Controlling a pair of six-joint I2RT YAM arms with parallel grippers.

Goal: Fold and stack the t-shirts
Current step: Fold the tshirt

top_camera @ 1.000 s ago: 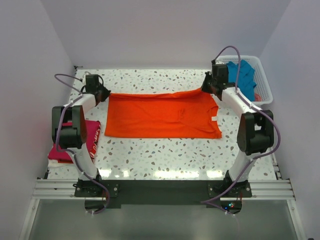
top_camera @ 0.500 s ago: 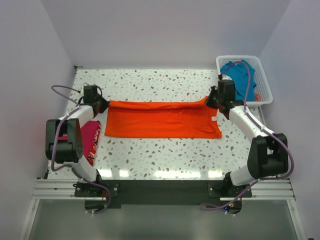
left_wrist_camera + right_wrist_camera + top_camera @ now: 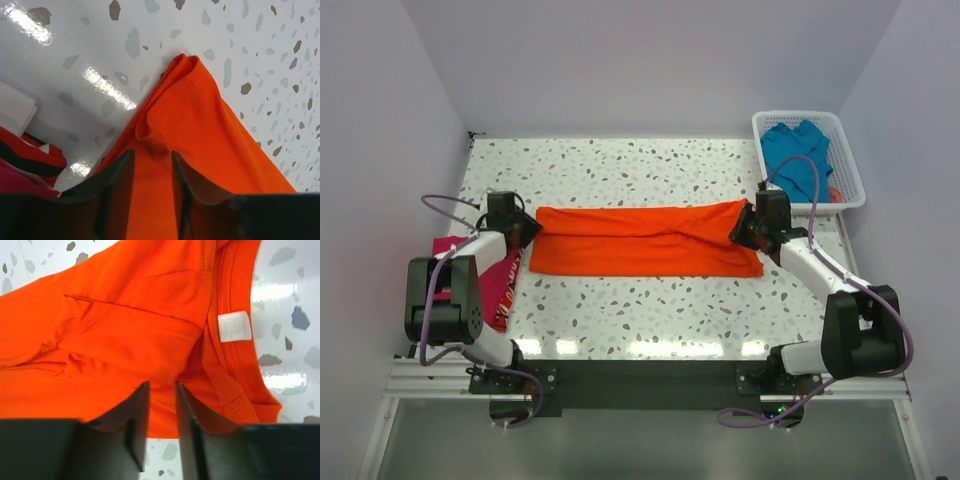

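Left gripper (image 3: pixel 527 232) and right gripper (image 3: pixel 742 228) are letting go of the orange shirt (image 3: pixel 640 248) at its left and right ends; it is folded into a long band.

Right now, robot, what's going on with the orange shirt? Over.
Left gripper and right gripper letting go of orange t-shirt ends. Shirt half folded, long band. Basket off aside, nothing blocking.

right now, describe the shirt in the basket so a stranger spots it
At the far right corner of the table sits a white basket. The teal shirt is bunched inside it; the orange shirt lies mid-table and the pink shirt sits at the left edge.
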